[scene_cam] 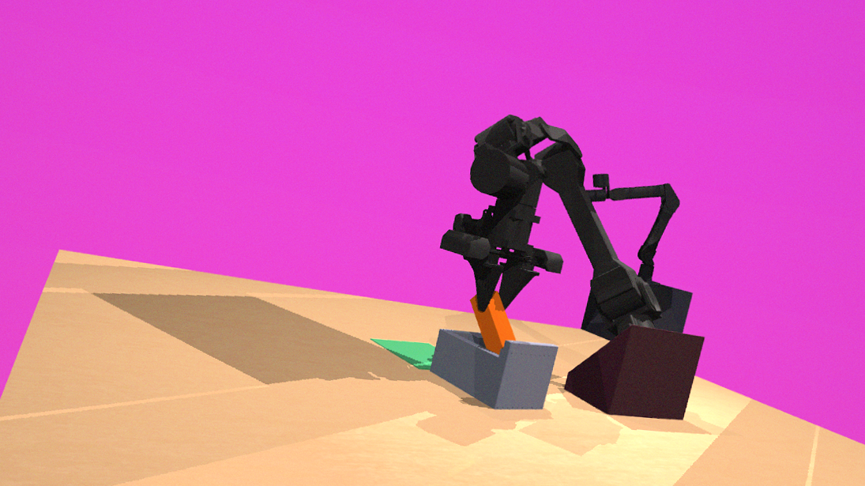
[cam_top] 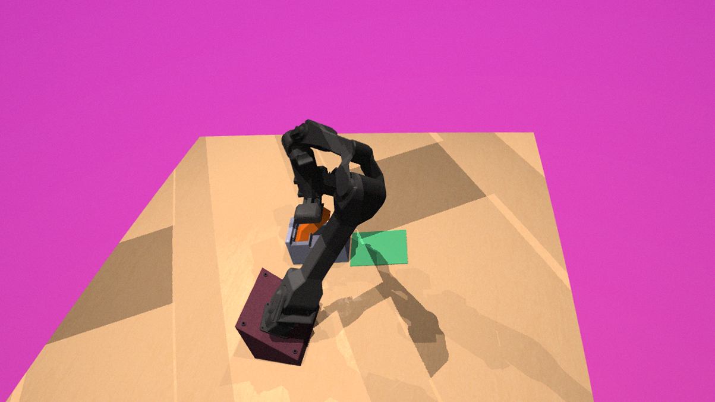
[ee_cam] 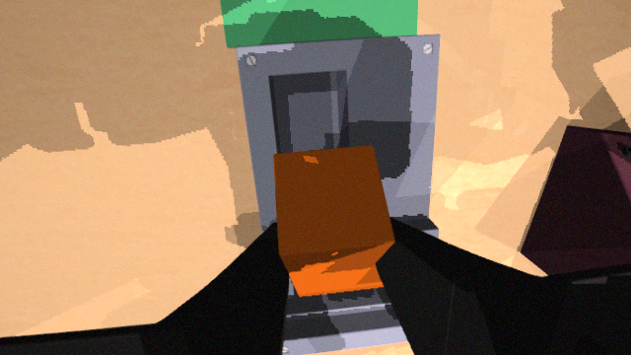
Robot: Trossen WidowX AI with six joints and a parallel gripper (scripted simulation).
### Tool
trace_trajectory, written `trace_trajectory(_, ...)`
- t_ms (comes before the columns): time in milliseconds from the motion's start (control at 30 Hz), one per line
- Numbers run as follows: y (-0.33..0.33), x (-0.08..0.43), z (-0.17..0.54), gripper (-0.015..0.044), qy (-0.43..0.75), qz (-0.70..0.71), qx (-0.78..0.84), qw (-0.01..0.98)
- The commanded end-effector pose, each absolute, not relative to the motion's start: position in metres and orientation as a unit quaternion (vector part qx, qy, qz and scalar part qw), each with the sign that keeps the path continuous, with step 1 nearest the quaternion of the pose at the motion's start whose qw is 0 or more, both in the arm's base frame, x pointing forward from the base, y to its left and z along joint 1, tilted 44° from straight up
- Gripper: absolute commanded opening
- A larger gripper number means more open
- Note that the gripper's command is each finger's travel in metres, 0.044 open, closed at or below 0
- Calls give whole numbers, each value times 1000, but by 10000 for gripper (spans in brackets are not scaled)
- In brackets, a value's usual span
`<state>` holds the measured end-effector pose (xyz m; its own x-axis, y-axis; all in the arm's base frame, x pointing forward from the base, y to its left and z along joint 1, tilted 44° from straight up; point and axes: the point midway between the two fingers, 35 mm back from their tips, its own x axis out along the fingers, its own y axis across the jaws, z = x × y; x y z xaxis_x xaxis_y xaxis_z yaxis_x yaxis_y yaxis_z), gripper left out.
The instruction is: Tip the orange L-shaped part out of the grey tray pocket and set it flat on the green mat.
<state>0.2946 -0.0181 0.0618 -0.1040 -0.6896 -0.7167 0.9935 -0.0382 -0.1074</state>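
The pincer is pinching the raised end of the orange L-shaped part, one dark finger against each side of it, as the wrist view shows plainly. The part hangs steeply tilted: its upper end sits between the fingers above the grey tray, while its lower end dips below the tray's rim, inside or just over the pocket; the exterior view hides how much of it the tray wall covers.

The relation that matters now is the long axis of the part against the way out. That axis slopes down and away from the pincer toward one end of the tray, and the green mat lies on the counter just beyond the opposite end, touching or nearly touching the tray in the wrist view. So a straight sideways carry would, in my judgement, drag the low end against the pocket wall. The part likely needs to rise until its bottom clears the rim, then travel over the tray to the mat, and be levelled there so it lands flat, top side up.
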Motion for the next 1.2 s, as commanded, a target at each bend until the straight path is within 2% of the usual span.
trace_trajectory(0,-12,296,66,0,308,-676,252,621)
trace_trajectory(1167,6,299,101,0,308,-676,252,620)
